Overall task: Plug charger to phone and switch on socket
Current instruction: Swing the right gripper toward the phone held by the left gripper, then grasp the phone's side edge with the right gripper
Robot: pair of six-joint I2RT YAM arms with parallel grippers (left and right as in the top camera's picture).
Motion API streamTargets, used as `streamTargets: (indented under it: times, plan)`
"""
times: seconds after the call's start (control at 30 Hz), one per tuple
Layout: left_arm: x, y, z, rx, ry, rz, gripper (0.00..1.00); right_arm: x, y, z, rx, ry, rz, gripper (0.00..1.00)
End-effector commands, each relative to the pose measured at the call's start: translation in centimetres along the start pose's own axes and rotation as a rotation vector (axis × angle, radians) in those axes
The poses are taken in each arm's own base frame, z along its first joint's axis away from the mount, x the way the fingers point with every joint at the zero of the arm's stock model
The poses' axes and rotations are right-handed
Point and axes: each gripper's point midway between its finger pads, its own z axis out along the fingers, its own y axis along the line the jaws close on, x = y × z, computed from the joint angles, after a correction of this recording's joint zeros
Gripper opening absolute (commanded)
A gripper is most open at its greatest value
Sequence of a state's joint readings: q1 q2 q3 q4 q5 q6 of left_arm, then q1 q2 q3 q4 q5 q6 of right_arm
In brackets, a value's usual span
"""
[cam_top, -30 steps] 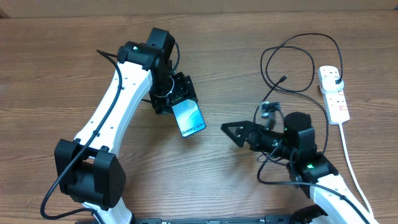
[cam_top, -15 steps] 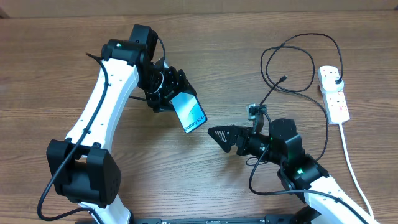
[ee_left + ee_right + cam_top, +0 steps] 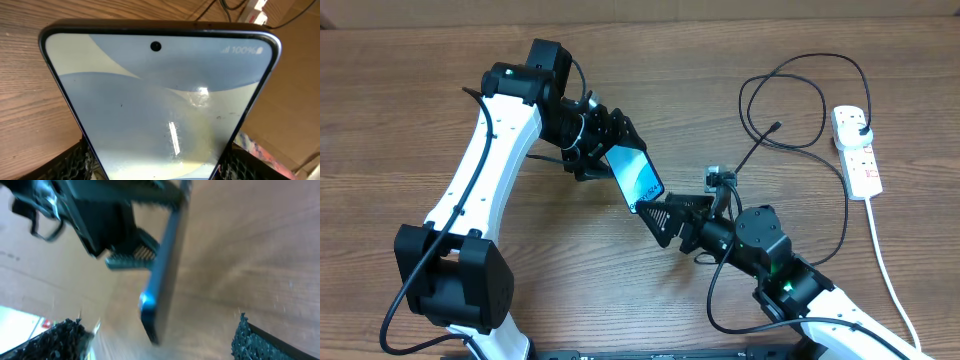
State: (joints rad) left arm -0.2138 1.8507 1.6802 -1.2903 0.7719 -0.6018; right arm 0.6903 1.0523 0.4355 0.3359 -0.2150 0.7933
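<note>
My left gripper (image 3: 617, 157) clamps phone (image 3: 642, 181) by side edges; I judge it rigid, slick, fragile. Right gripper (image 3: 652, 224) spread wide, holding nothing.

**Glare on one cam, blur elsewhere**

Overhead's bright and even, soft shadows on the table (image 3: 400, 120). My left wrist view is sharp, white glare on the phone (image 3: 160, 100) screen. Right wrist view is all motion smear.

A robot lab is suggested: a left arm (image 3: 485, 165) and a right arm (image 3: 835, 305) are mounted at a wooden table (image 3: 400, 100), closed behind by cardboard (image 3: 770, 6).
</note>
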Motion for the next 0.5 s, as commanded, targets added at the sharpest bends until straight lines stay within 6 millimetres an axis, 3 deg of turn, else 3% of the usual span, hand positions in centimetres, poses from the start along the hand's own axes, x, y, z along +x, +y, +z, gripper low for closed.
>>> streamTargets:
  times: [0.0,0.2,0.47]
  plan:
    - [0.2,-1.5,-0.8,0.064,0.011,0.026,0.71,-1.4,-0.9,0.3,0.063,-0.098,-0.003,1.00]
    - [0.2,-1.5,-0.8,0.064,0.012,0.011,0.71,-1.5,-1.4,1.7,0.057,-0.116,-0.006,1.00]
    - [0.1,-1.6,-0.8,0.066,0.007,-0.015,0.71,-1.6,-1.7,3.1,0.033,-0.132,0.020,0.85]
